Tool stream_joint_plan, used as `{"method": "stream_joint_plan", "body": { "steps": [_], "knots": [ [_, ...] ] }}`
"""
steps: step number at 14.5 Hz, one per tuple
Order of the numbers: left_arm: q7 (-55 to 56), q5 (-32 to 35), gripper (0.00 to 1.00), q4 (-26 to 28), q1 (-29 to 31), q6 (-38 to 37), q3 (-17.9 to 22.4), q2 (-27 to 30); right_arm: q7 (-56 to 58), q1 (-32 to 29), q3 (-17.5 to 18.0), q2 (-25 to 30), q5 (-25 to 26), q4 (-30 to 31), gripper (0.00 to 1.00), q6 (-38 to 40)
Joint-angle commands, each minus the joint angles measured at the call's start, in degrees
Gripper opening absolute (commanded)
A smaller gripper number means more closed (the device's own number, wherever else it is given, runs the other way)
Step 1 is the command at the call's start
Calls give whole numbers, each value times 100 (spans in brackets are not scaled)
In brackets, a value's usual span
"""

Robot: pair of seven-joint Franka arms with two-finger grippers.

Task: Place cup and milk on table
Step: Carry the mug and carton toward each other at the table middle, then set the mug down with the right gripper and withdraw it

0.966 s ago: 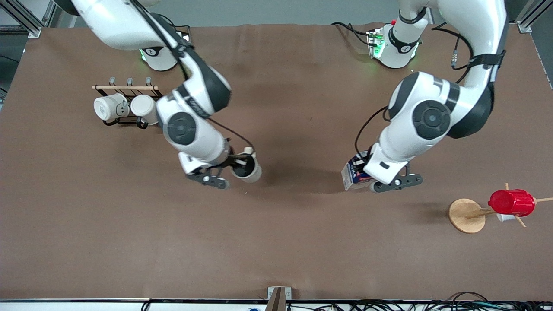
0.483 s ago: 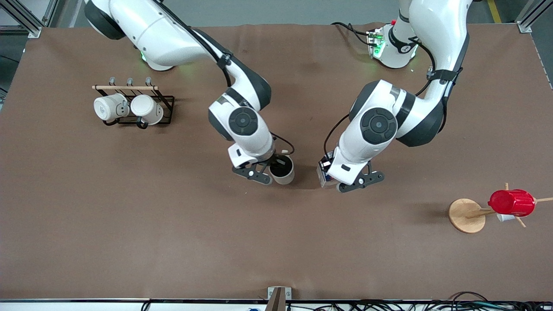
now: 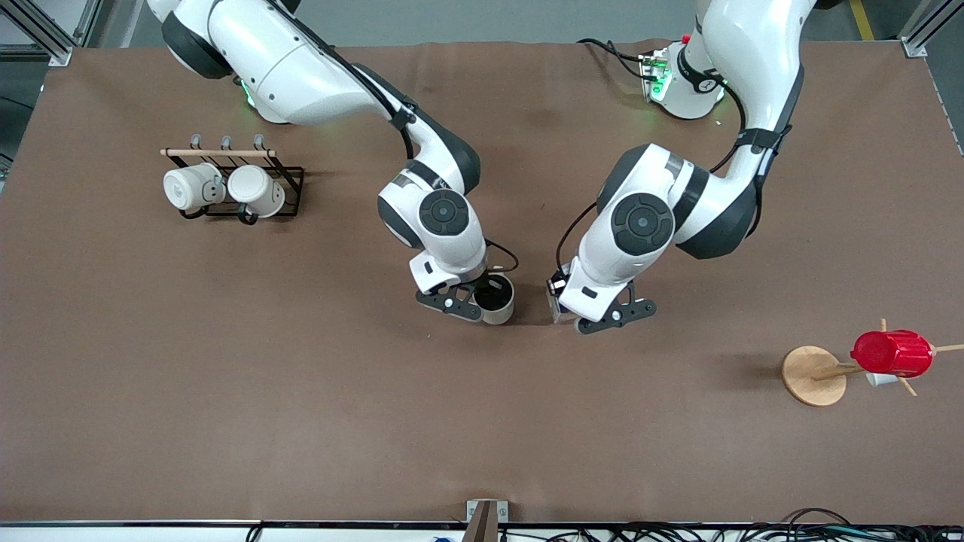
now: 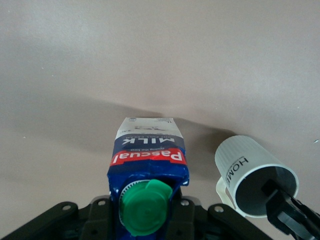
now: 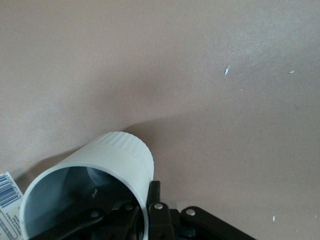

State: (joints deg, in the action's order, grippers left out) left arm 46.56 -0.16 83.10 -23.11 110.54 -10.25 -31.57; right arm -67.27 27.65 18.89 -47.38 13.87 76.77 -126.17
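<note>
**Cup and milk both in grasp near table centre, neither released**

Cup (image 3: pixel 497 299) position was recorded first. I saw it upright in the middle of the table (image 3: pixel 226 391), mouth up, its grey inside visible. The right gripper (image 3: pixel 482 299) was clenched on its rim, one finger inside the mug and one against the outer wall, as the right wrist view confirmed (image 5: pixel 100 185). I could not tell from any view whether the base was resting on the cover or just above it.

The milk (image 4: pixel 148 170) sat just beside the cup, toward the left arm's end of the table, with a narrow gap between them. The left gripper (image 3: pixel 576 312) was closed on the carton near its green cap (image 4: pixel 145 206). The carton appeared upright in the left wrist view; in the front view it was mostly hidden under the wrist.

Progress, as I judged it: transport of both items looked essentially finished. Remaining steps were to confirm contact with the table, release each grasp, and lift both arms clear without tipping either item.

Other items noted: a wire rack (image 3: pixel 226 184) with two white mugs (image 3: pixel 218 188) toward the right arm's end, and a wooden stand (image 3: pixel 813 375) carrying a red cup (image 3: pixel 892 352) toward the left arm's end. Both stood well apart from the working area.
</note>
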Motion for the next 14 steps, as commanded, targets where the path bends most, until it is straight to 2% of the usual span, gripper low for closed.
{"method": "stream_joint_plan", "body": {
  "steps": [1, 2, 5, 7, 8, 11, 14],
  "knots": [
    [-6, 69, 36, -162, -88, -42, 14, -122, -172, 83, 9, -61, 195, -13, 11, -4],
    [-15, 43, 36, -162, -88, 54, 5, -148, -172, 74, 9, -78, 195, -13, 20, 4],
    [-6, 25, 36, -162, -88, 256, -100, -236, -172, 39, 9, -61, 195, -21, 68, 39],
    [-6, 25, 36, -162, -88, 397, -109, -253, -146, -92, 9, 96, 177, -21, 93, 292],
    [-6, 25, 36, -162, -97, 520, -126, -306, -103, -249, 26, 263, 168, -39, 100, 634],
    [3, 25, 36, -162, -123, 644, -214, -376, 142, -785, 18, 1140, 177, -4, 100, 1627],
    [3, 25, 36, -154, -202, 775, -215, -420, 1326, -1672, 27, 2046, 177, 84, 100, 2427]
  ]
}}
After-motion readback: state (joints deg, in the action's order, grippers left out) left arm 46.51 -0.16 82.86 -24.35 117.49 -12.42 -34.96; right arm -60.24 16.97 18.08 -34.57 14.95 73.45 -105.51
